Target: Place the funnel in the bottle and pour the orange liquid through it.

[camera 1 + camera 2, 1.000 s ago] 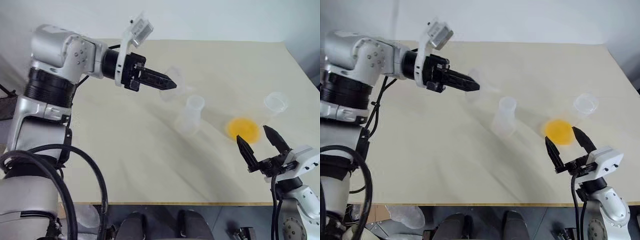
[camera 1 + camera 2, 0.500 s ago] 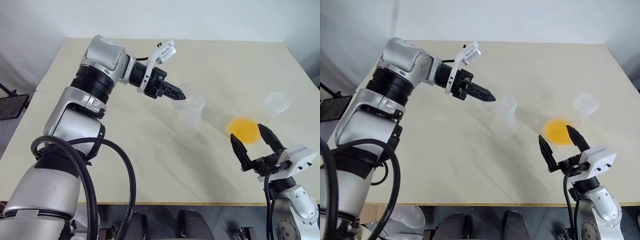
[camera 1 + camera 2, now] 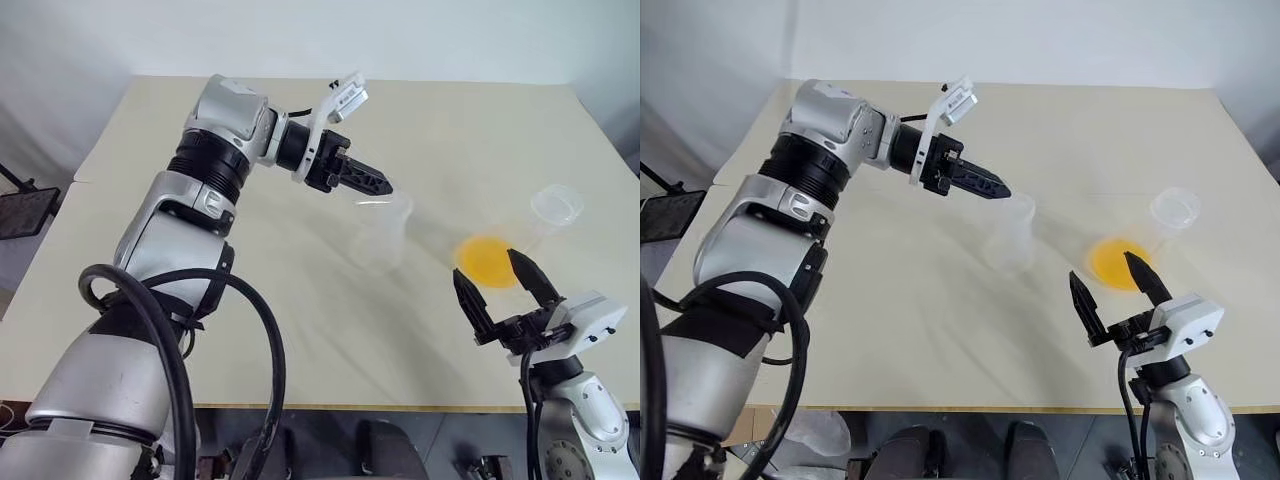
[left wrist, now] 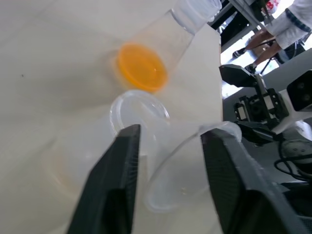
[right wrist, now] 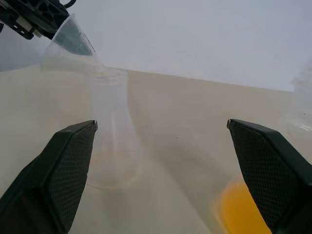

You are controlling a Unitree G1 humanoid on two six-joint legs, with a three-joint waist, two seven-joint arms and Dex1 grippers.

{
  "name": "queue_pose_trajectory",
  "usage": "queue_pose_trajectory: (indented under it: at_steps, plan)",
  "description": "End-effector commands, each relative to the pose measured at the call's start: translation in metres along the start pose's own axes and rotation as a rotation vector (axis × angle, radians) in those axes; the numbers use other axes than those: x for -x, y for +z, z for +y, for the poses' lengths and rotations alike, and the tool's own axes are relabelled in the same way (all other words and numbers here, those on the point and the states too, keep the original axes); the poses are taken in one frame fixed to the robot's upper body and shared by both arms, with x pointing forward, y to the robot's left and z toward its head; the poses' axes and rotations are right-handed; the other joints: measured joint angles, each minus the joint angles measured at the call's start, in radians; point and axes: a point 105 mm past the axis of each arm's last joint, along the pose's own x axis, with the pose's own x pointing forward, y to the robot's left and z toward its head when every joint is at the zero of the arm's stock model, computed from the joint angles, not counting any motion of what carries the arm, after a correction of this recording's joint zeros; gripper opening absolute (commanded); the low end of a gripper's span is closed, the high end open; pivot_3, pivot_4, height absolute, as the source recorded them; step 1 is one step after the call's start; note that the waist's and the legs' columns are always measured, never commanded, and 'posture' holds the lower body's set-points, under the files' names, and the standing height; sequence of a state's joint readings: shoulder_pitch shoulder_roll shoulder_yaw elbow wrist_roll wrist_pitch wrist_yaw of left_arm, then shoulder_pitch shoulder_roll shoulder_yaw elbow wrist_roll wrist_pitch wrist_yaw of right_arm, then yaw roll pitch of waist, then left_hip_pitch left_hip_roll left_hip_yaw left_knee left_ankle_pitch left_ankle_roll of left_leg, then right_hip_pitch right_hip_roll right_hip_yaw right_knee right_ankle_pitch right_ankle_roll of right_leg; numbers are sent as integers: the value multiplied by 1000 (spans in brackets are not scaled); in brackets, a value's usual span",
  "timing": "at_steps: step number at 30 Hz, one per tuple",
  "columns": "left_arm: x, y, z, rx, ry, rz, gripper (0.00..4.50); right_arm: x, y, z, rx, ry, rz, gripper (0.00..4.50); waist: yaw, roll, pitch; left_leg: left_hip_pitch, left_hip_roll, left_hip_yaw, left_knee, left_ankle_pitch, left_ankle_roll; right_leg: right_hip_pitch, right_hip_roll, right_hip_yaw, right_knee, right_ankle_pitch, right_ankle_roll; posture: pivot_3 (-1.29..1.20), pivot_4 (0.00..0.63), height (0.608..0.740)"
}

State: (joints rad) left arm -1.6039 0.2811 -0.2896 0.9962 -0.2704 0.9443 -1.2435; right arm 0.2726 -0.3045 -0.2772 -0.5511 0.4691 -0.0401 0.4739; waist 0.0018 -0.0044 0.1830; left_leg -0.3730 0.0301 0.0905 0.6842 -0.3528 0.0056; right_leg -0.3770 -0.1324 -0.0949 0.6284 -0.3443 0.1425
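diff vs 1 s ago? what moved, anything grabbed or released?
The left gripper carried the funnel toward the right, over to the bottle; the funnel now sits tilted at the bottle's mouth, between fingers that have parted. Whether it is fully released is unclear. The right gripper stayed open near the orange liquid. The bottle and the vessel holding the liquid did not move.

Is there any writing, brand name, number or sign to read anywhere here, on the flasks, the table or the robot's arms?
No readable text anywhere.
The bottle, the funnel at its mouth and the conical vessel holding the orange liquid: clear, no label or markings.
The table: bare, no print.
The left gripper and right gripper: no lettering visible.
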Motion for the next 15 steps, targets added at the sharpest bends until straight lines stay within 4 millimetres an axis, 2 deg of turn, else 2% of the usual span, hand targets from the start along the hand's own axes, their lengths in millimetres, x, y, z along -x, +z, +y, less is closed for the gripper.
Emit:
queue_pose_trajectory:
  at_steps: [1,5,10,15]
  plan:
    - [0,14,-2,-88,25,-32,3258,-2,13,5,21,9,-54,4500,0,0,0,0,0,0,0,0,0,0,0,0,0,0,0,0,150,740]
    - [-1,19,7,-158,81,-94,4391,-4,13,5,20,12,-61,4500,0,0,0,0,0,0,0,0,0,0,0,0,0,0,0,0,150,740]
    - [8,23,6,-242,30,-211,4456,-6,13,6,19,18,-66,4500,0,0,0,0,0,0,0,0,0,0,0,0,0,0,0,0,150,740]
    - [35,13,0,-368,-74,-368,4456,-7,13,6,17,25,-69,4500,-6,0,0,1,0,0,1,0,0,0,0,0,2,0,0,0,150,740]
